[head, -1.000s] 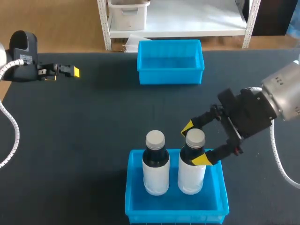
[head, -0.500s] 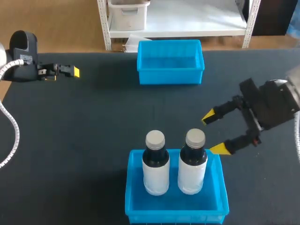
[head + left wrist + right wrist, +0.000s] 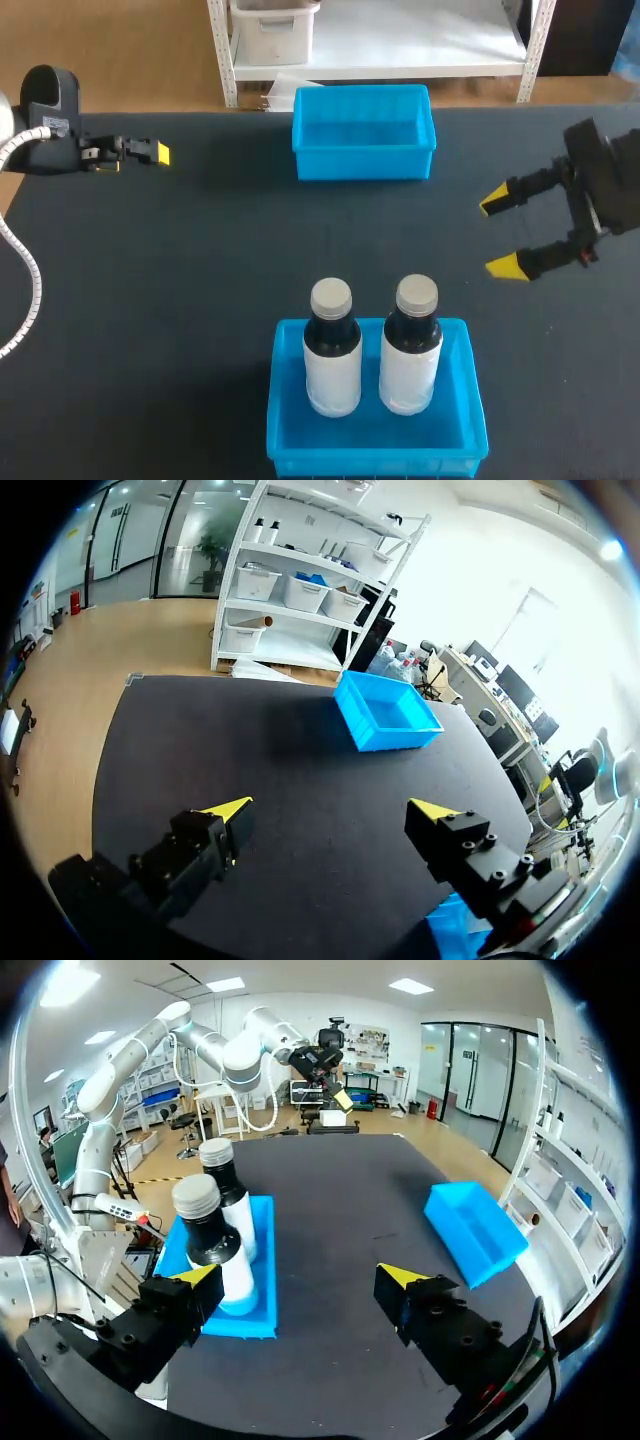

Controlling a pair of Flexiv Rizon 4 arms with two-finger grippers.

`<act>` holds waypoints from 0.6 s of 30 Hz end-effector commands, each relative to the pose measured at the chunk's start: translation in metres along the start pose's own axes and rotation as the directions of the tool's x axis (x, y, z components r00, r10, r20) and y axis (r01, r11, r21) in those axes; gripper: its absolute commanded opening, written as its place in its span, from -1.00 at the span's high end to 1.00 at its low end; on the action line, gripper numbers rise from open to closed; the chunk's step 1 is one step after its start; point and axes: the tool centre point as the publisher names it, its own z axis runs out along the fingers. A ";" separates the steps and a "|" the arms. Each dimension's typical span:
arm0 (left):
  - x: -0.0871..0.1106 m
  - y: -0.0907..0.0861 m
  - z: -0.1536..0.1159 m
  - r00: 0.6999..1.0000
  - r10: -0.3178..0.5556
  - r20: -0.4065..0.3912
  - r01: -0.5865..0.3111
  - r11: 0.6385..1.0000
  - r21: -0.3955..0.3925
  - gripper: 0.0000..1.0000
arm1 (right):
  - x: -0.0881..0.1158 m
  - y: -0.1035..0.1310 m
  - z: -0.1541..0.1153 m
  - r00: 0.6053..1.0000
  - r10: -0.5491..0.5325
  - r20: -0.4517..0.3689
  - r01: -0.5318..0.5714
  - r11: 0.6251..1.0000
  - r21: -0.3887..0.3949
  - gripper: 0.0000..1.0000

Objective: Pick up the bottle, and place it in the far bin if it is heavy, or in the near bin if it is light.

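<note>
In near bin: bottles upright; right end effector, left end effector both released.

Left arm, 9 o'clock in head view: rounded black wrist housing with a small white label. A white ribbed cable conduit loops off toward 8 o'clock. Left end effector: slim black fingers, yellow tips. Right arm, 3 o'clock: boxy matte-black wrist block. Right end effector: 2 thin black fingers with yellow wedge tips. Up close in the wrist views, the finger blocks are chunky black with recessed screw holes and triangular yellow tips.
</note>
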 end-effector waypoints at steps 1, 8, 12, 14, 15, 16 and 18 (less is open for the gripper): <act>0.000 0.000 0.000 1.000 0.000 0.000 0.000 1.000 0.000 -1.00 | -0.001 -0.032 0.012 1.000 0.005 0.001 -0.005 0.999 -0.041 -1.00; 0.000 0.000 0.000 1.000 0.000 0.000 0.000 1.000 0.000 -1.00 | 0.006 -0.062 0.014 0.999 0.039 -0.003 -0.039 0.996 -0.079 -1.00; 0.000 0.000 0.000 1.000 0.000 0.000 0.000 1.000 0.000 -1.00 | 0.011 -0.080 0.015 0.999 0.046 -0.009 -0.047 0.994 -0.098 -1.00; 0.000 0.000 0.000 1.000 0.000 0.000 0.000 1.000 0.000 -1.00 | 0.012 -0.088 0.015 0.999 0.046 -0.012 -0.047 0.994 -0.103 -1.00; 0.000 0.000 0.000 1.000 0.000 0.000 0.000 1.000 0.000 -1.00 | 0.013 -0.092 0.015 0.999 0.046 -0.013 -0.047 0.993 -0.105 -1.00; 0.000 0.000 0.000 1.000 0.000 0.000 0.000 1.000 0.000 -1.00 | 0.013 -0.095 0.015 0.999 0.043 -0.015 -0.045 0.993 -0.109 -1.00; 0.000 0.000 0.000 1.000 0.000 0.000 0.000 1.000 0.000 -1.00 | 0.012 -0.100 0.015 0.999 0.040 -0.017 -0.042 0.993 -0.112 -1.00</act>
